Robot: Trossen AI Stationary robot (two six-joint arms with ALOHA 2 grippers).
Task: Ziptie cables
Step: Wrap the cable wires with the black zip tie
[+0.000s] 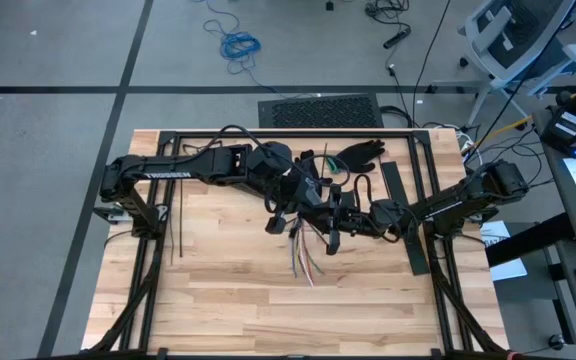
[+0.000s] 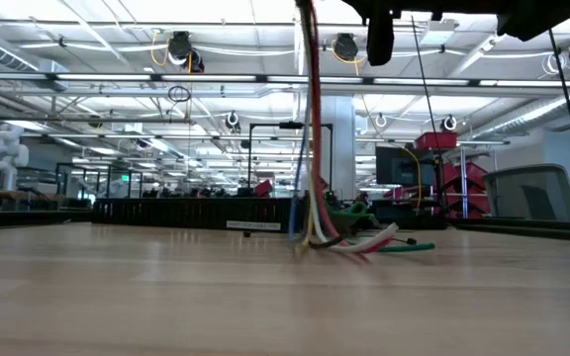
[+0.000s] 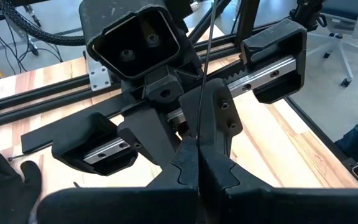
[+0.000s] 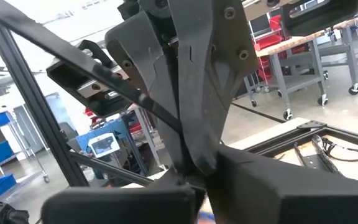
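Note:
The cables (image 2: 312, 129), a bundle of white, red, green and blue wires, hang straight down under the two grippers. Their lower ends (image 2: 354, 242) fan out on the wooden table, as the high view (image 1: 303, 255) also shows. What holds their top is hidden. My left gripper (image 3: 197, 148) and my right gripper (image 4: 191, 171) meet tip to tip above the table's middle (image 1: 338, 210), both shut. A thin dark ziptie (image 3: 205, 56) runs between them. More zipties (image 1: 178, 225) lie flat at the table's left. My left gripper pinches the ziptie between its two fingertips (image 3: 199, 134). The strip rises from the pinch and stands clear of the table. My right gripper is shut on the ziptie (image 4: 166, 121), coming from the table's right. The strip runs slanting away from its fingers. The left gripper's fingers stand right against the pinch.
A black glove (image 1: 358, 153) lies at the far edge behind the grippers. A long black slotted rail (image 1: 405, 215) lies to the right of them. Black frame bars (image 1: 268, 135) border the table. Bare wood lies toward the near edge.

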